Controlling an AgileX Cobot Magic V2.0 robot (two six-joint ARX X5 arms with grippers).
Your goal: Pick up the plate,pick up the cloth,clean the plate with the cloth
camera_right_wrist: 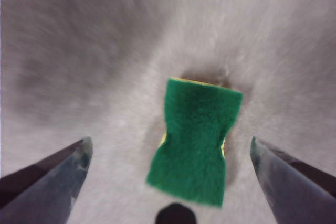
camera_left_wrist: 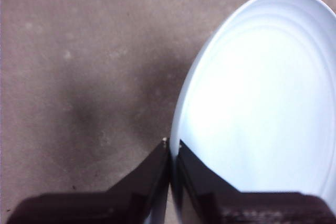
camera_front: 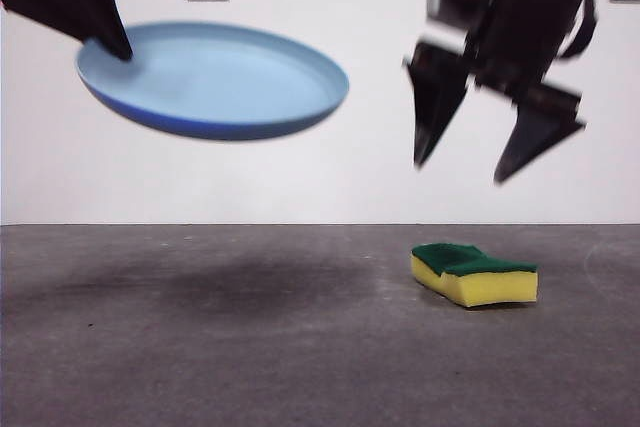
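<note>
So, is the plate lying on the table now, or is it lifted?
Lifted. The plate hangs in the air, slightly tilted, with its shadow on the table below. The left hand is shut on its rim.

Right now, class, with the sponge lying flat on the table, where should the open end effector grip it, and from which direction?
Grip the sponge across its narrow waist, coming straight down from above. The right end effector hangs open over it, and the wavy sides pinch inward at mid-length, giving the jaws a seat.
</note>
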